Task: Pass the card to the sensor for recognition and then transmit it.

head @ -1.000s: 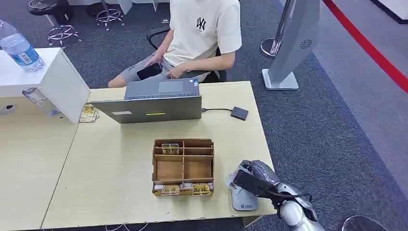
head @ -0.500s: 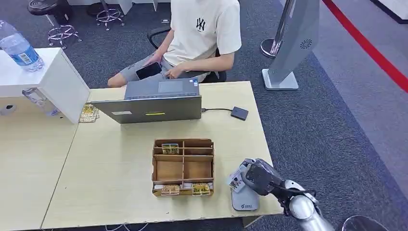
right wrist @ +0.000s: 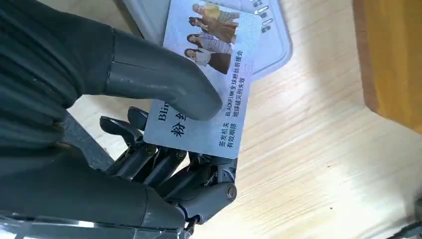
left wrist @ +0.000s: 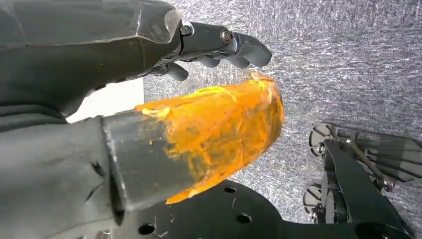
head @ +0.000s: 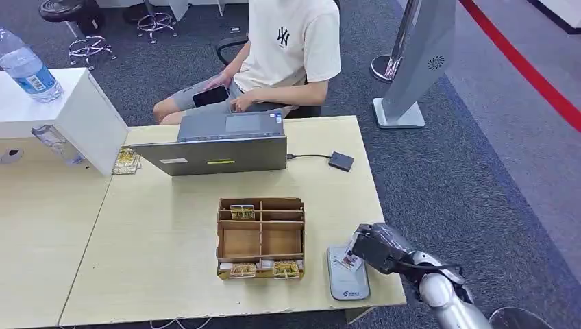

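My right hand [head: 378, 248] hovers at the table's front right corner and pinches a pale printed card [head: 352, 257] between thumb and fingers. The card [right wrist: 211, 79] shows small figures and dark text, and my thumb [right wrist: 164, 79] presses on its face. Its far end overlaps the grey flat sensor pad [head: 347, 273] lying on the table; the sensor's rounded edge [right wrist: 276, 45] shows behind the card. My left hand [left wrist: 124, 114] hangs over grey carpet, holding nothing, its thumb wrapped in orange tape and its dark fingers [left wrist: 229, 45] slightly curled apart.
A wooden compartment box [head: 261, 237] with several cards stands left of the sensor. Farther back sit a grey laptop [head: 218, 145] and a small black device [head: 341, 161] on a cable. A person [head: 274, 55] sits behind the table [head: 171, 247]. A white box [head: 58, 116] stands at left.
My right hand has drawn back to the right with the card, uncovering most of the sensor pad. The seated person has shifted a little.
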